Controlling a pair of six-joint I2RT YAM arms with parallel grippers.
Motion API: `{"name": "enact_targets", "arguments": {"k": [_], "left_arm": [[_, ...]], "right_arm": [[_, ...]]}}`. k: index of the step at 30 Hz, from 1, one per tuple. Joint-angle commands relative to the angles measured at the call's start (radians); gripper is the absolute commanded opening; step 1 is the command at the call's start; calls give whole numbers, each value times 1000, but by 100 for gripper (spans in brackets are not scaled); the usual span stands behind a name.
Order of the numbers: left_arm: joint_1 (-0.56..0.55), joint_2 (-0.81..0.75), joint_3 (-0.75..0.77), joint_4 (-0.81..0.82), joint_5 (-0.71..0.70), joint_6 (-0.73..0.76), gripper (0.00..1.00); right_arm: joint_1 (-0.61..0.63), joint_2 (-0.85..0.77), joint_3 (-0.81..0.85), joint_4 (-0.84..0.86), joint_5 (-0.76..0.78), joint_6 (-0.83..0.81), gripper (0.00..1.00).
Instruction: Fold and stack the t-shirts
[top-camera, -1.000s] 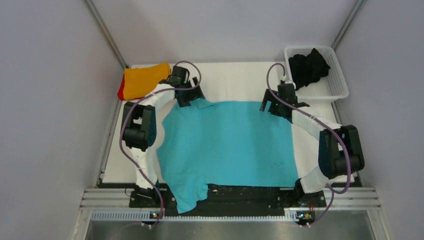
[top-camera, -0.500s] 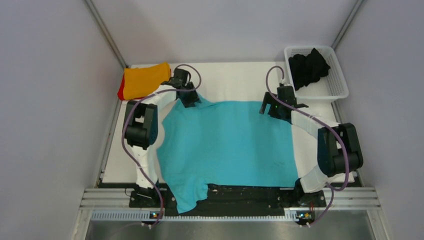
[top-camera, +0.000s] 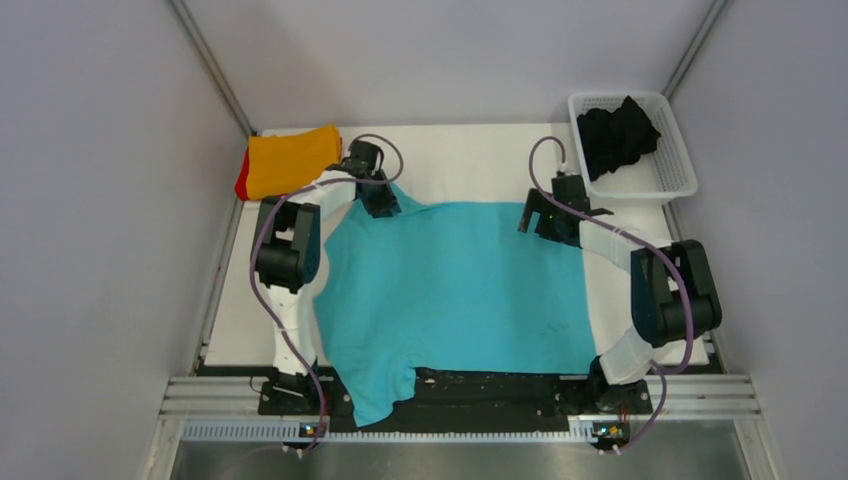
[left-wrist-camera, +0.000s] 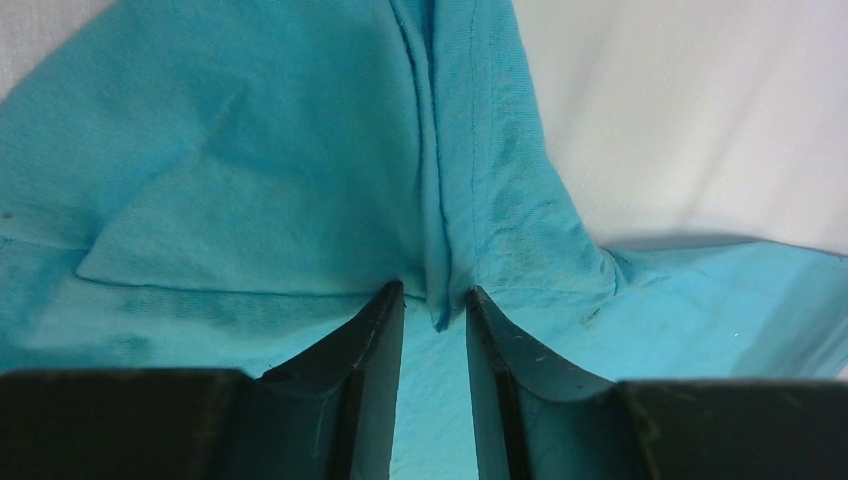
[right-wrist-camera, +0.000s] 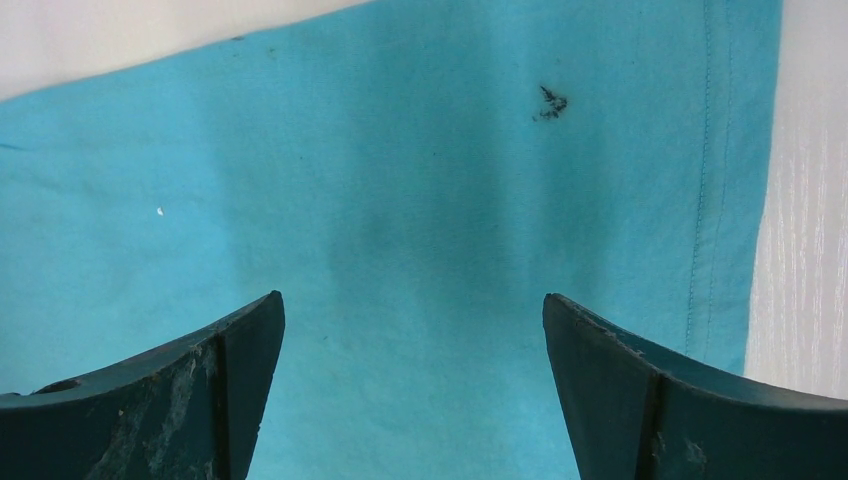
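Turquoise cloth: the turquoise t-shirt (top-camera: 460, 290) lies spread flat across the middle of the white tabletop (top-camera: 470, 155), between the two arms; its near-left part runs past the tabletop's near edge, over the dark mounting plate (top-camera: 500, 385).
Left side: the left gripper (top-camera: 385, 205) sits on the shirt's far-left corner. In the wrist view the left gripper (left-wrist-camera: 435, 295) is closed to a narrow slit, with a raised ridge of turquoise cloth pinched between its two fingers (left-wrist-camera: 375, 330). The cloth rises in a tent-like fold from that pinch.
Right side: the right gripper (top-camera: 540, 215) is over the shirt's far-right corner. In the wrist view the right gripper (right-wrist-camera: 415, 300) stands spread wide, with flat turquoise cloth in the gap between its fingers and nothing gripped. Whether the fingertips touch the cloth cannot be told.
Cloth detail: a stitched hem runs down the right of the right wrist view, white tabletop beside it; a small dark mark (right-wrist-camera: 550, 101) shows on the cloth.
Other shirts: the orange t-shirt (top-camera: 292, 160) lies folded at the far-left corner, on top of the red t-shirt (top-camera: 242, 184), of which only an edge shows.
Basket: the white mesh basket (top-camera: 682, 172) stands at the far right, with the black t-shirt (top-camera: 615, 132) bunched inside it.
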Motion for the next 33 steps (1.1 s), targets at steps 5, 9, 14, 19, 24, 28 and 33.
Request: {"name": "enact_targets", "arguments": {"k": [5,9,14,19,24,28,33], "left_arm": [[-5,11,58,36,41,-17,32],[-6,24,81,32,41,-15,30],[-6,55,111,11,31,-11,23],[-6,69,125,-9,21,-7,12],[-13,62,131,22,47,-15,0],[-18,86,191,6,56,-27,0],[-20,161,323,-48,48,-50,0]], "right_arm": [[0,35,3,22,24,-3,99],[0,38,6,21,39,-5,99],[0,42,8,16,51,-10,99],[1,45,10,14,61,-13,99],[0,48,13,11,62,-16,99],[0,50,19,3,71,-24,99],[0,59,27,-7,84,-30,99]]}}
